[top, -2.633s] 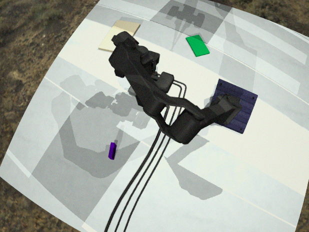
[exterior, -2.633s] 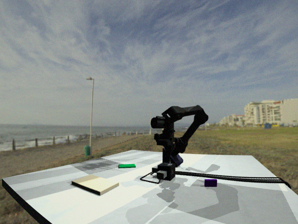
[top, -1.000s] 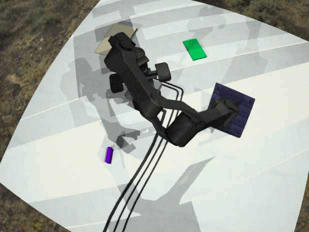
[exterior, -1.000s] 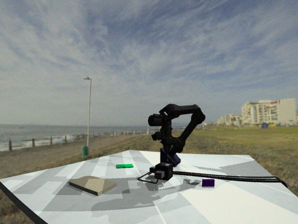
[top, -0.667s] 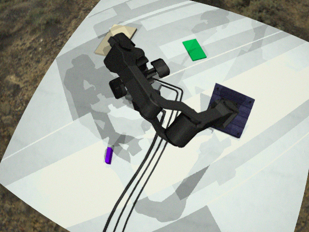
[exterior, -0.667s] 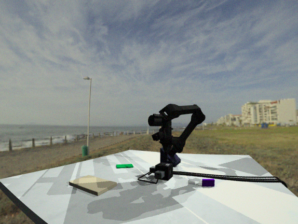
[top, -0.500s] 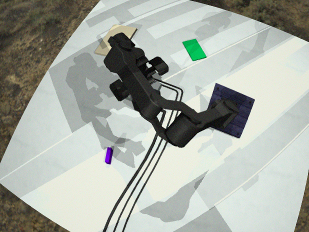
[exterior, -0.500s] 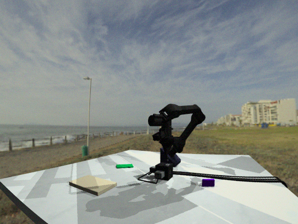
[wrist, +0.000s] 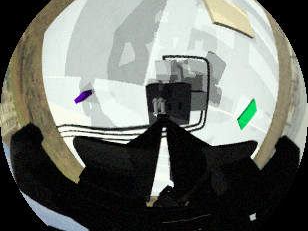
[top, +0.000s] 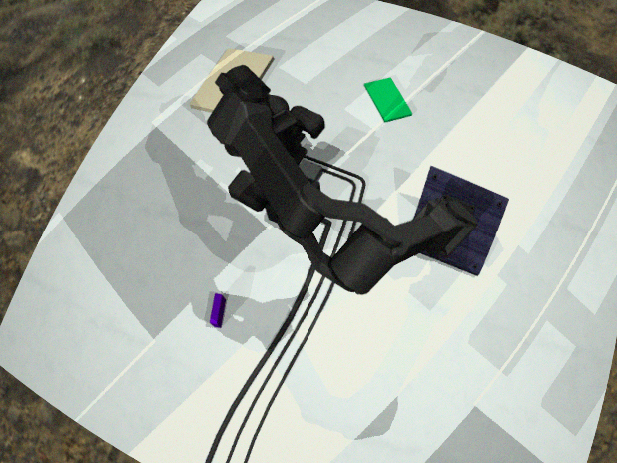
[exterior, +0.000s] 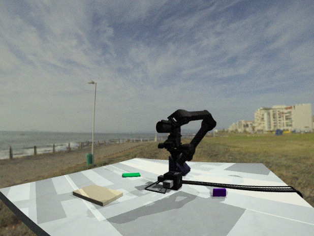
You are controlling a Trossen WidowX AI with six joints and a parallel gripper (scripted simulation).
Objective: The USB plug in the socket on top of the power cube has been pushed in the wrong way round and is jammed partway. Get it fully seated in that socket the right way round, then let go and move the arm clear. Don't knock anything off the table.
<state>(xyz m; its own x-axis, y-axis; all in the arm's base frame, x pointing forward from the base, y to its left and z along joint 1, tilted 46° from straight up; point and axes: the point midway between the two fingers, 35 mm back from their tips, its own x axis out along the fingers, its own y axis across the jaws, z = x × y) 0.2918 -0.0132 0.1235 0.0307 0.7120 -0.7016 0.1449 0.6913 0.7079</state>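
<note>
We see the gripper (wrist: 165, 122) pinching the USB plug (wrist: 158, 103) directly above the power cube (exterior: 173, 180). The plug's long axis appears vertical, pointing down at the cube, though its facing is too small to tell.

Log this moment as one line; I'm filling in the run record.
end effector: shut on plug | position: above power cube | plug: not seated | purple block, green card, tan slab: on table
</note>
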